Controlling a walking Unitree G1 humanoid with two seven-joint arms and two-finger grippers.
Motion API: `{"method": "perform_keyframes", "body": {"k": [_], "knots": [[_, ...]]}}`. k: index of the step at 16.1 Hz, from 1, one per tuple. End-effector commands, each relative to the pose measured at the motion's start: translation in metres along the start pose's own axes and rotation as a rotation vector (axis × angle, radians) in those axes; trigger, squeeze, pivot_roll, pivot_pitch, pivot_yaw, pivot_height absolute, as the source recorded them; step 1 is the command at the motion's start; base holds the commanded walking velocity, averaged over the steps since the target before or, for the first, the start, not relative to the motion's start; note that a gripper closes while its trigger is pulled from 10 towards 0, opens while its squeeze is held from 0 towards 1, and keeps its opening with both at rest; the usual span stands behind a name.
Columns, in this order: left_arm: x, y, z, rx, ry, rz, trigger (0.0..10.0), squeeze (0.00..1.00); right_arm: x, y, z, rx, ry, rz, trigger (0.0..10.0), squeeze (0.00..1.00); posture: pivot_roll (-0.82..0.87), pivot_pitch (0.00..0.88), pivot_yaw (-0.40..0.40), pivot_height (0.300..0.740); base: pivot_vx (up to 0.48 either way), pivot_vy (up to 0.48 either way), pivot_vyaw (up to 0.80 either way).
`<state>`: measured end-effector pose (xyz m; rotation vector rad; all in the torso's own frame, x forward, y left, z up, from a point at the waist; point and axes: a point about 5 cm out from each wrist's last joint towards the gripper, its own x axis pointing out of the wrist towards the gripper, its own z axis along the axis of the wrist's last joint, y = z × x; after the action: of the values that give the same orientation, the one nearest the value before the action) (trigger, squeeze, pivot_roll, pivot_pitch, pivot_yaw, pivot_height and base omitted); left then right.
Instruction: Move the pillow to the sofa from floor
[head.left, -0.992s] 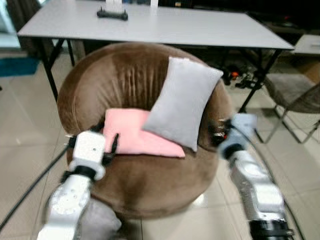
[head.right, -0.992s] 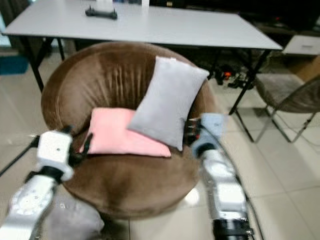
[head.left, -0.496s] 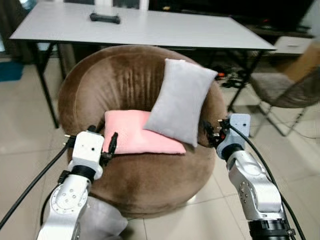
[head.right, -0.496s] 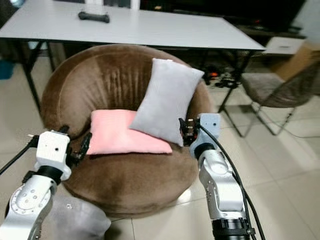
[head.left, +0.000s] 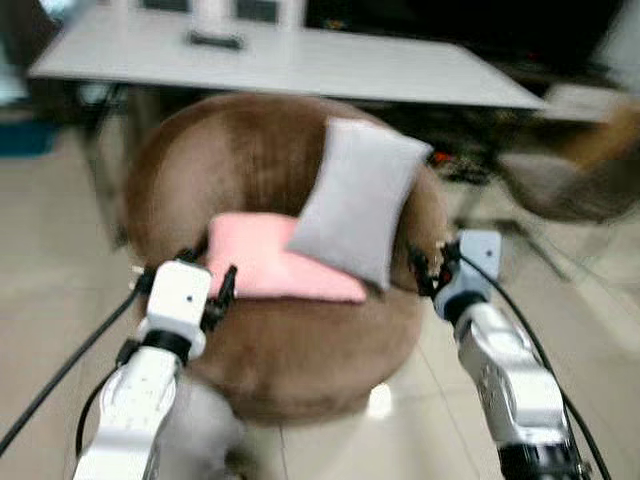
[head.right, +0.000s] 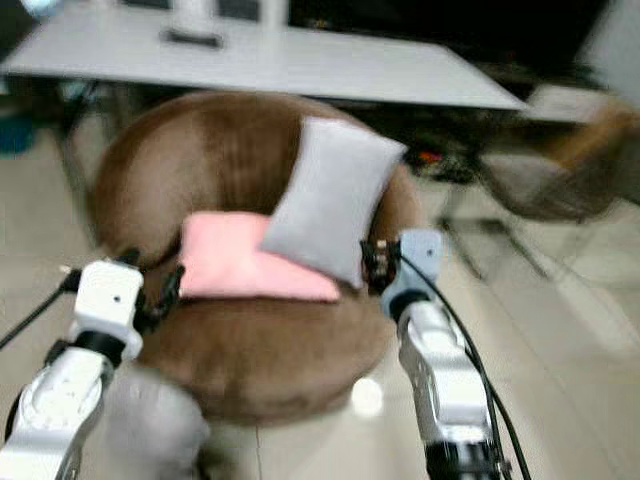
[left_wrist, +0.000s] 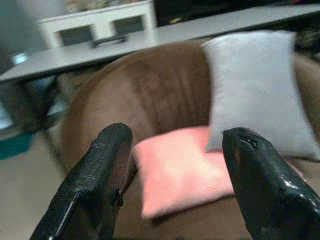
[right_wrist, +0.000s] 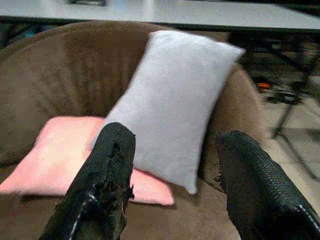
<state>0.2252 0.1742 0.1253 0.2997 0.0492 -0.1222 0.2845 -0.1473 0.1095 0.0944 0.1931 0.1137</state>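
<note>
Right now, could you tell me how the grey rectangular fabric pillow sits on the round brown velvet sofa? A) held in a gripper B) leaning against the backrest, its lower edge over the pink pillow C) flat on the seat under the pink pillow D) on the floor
B: the grey rectangular fabric pillow leans tilted against the round brown velvet sofa backrest, overlapping the flat pink pillow.

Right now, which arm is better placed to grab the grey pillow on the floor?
Left. The floor pillow lies at the foot of the sofa on the robot's left, right beside the left arm, and the left gripper is open. The right gripper, also open, sits across the sofa.
</note>
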Motion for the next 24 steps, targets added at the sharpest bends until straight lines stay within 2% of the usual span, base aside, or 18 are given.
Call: {"method": "perform_keyframes", "body": {"k": [1,5,6,8,11,12,14,16,17,20,23,24], "knots": [[0.0,-0.006,0.001,-0.036,-0.01,-0.014,10.0,0.0,-0.002,-0.009,-0.003,-0.007,0.008,-0.037,10.0,0.0,0.12,0.0,-0.108,0.74,0.0,0.0,0.0],[0.002,-0.003,0.0,-0.026,-0.004,-0.009,10.0,0.0,-0.004,-0.013,-0.005,0.021,0.021,-0.074,10.0,0.0,0.12,0.0,-0.106,0.74,0.0,0.0,0.0],[0.005,-0.002,0.0,-0.023,-0.002,-0.011,10.0,0.0,-0.005,-0.021,-0.009,0.044,0.036,-0.143,10.0,0.0,0.12,0.0,-0.096,0.74,0.0,0.0,0.0],[0.008,-0.001,0.0,-0.019,-0.004,-0.017,10.0,0.0,-0.008,-0.026,-0.013,0.043,0.05,-0.187,10.0,0.0,0.11,0.0,-0.073,0.74,0.0,0.0,0.0],[0.017,-0.001,0.002,-0.003,-0.014,-0.054,10.0,0.0,-0.024,-0.035,-0.026,0.024,0.08,-0.245,10.0,0.0,0.08,0.0,-0.015,0.74,0.0,0.0,0.0],[0.023,-0.004,0.001,-0.004,-0.016,-0.083,10.0,0.0,-0.045,-0.047,-0.043,0.002,0.132,-0.288,10.0,0.0,0.06,0.0,0.019,0.74,0.0,0.0,0.0],[0.026,-0.008,0.0,-0.013,-0.016,-0.098,10.0,0.0,-0.06,-0.058,-0.053,-0.017,0.161,-0.331,10.0,0.0,0.04,0.0,0.047,0.74,0.0,0.0,0.0],[0.028,-0.016,0.0,-0.032,-0.022,-0.125,10.0,0.0,-0.073,-0.07,-0.05,-0.023,0.155,-0.384,10.0,0.0,-0.01,0.0,0.069,0.74,0.0,0.0,0.0],[0.028,-0.026,0.0,-0.052,-0.028,-0.158,10.0,0.0,-0.081,-0.079,-0.039,-0.036,0.132,-0.424,10.0,0.0,-0.05,0.0,0.079,0.74,0.0,0.0,0.0],[0.033,-0.047,-0.007,-0.078,-0.036,-0.215,10.0,0.0,-0.109,-0.091,-0.012,-0.156,0.1,-0.462,10.0,0.0,-0.2,0.0,0.086,0.74,0.0,0.0,0.0],[0.035,-0.05,-0.01,-0.091,-0.033,-0.195,10.0,0.0,-0.127,-0.092,0.001,-0.173,0.093,-0.503,10.0,0.0,-0.25,0.0,0.071,0.74,0.0,0.0,0.0],[0.036,-0.051,-0.009,-0.111,-0.037,-0.184,10.0,0.0,-0.128,-0.091,0.003,-0.165,0.09,-0.508,10.0,0.0,-0.25,0.0,0.076,0.74,0.0,0.0,0.0]]}}
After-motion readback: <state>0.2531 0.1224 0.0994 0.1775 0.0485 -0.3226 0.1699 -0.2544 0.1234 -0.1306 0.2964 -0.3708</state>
